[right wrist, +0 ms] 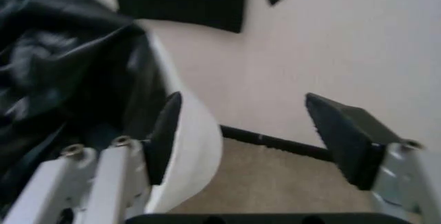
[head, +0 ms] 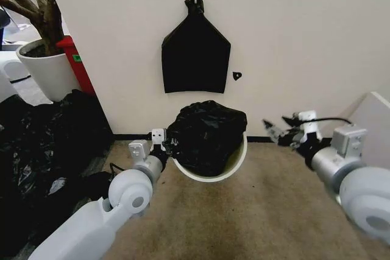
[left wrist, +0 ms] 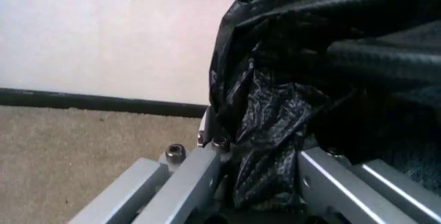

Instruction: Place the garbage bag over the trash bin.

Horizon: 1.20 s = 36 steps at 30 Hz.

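Hiding most of the trash bin (head: 234, 164) is the garbage bag (head: 207, 135), a glossy, wrinkled black mass heaped in and above the round white bucket, so just the bin's near rim and a strip of its right wall show; the bin stands on the tan carpet (head: 256, 211) against the white wall (head: 292, 35). On the far left, a pile of black plastic sheeting (head: 42, 144) runs off the edge, and the white plant pot (head: 46, 68) behind it is within view. A small green label (head: 77, 58) on the red object (head: 76, 59) beside the pot is too small to read. The left gripper (head: 166, 144) is at the bag's left side, pinching a crumpled fold of the bag (left wrist: 269, 131) between its fingers. A flat black bag (head: 195, 56) hangs on the wall above the bin. The right gripper (head: 281, 133) sits just right of the bin with its pads (right wrist: 344, 136) spread apart, one finger close beside the white rim (right wrist: 193, 146), nothing between them
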Available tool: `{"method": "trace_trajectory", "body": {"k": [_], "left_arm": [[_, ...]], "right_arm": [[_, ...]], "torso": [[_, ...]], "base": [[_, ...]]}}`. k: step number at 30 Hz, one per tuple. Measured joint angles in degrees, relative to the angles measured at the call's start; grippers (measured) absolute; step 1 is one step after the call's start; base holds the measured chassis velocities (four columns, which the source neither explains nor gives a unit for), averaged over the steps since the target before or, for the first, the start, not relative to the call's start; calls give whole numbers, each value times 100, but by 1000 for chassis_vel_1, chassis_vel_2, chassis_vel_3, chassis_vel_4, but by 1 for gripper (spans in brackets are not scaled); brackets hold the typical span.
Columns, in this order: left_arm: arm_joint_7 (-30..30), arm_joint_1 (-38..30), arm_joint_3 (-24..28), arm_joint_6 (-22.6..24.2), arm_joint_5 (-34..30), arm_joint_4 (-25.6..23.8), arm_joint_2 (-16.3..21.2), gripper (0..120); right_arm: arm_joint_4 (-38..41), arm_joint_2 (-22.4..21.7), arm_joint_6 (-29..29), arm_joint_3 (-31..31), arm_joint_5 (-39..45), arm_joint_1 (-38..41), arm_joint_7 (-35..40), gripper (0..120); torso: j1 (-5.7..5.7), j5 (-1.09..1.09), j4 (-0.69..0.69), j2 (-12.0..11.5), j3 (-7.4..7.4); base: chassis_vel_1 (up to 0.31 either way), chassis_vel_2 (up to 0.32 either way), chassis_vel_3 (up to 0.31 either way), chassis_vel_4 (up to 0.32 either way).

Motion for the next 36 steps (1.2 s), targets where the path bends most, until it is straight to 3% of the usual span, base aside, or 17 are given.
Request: {"method": "trace_trajectory", "body": {"k": [7,13,15,18,27,34,36], "left_arm": [[7,-17,-17,0,-43,0,10,1],[59,-39,18,0,-44,-38,23,1],[80,-48,37,0,-41,-47,30,1],[188,-110,158,4,66,-65,46,1],[298,-168,216,21,206,-88,49,1],[479,-120,306,31,546,-9,27,1],[482,-120,312,31,553,-7,17,1]], "right_arm": [[5,58,-11,-136,-197,34,-354,91],[-57,148,2,-279,-245,130,-459,97],[-100,159,6,-301,-320,151,-506,94],[-241,178,35,-373,-677,238,-775,73],[-329,232,92,-457,-1100,209,-1045,45],[-288,210,307,-398,-1179,204,-966,15],[-279,202,314,-394,-1179,196,-965,13]], "torso": [[0,-2,0,0,0],[0,-2,0,0,0],[0,0,0,0,1],[0,-1,0,0,1],[0,-1,0,0,1],[0,-2,0,0,1],[0,-2,0,0,1]], "base": [[0,0,0,0],[0,0,0,0],[0,0,0,0],[0,0,0,0],[0,0,0,0],[0,0,0,0],[0,0,0,0]]}}
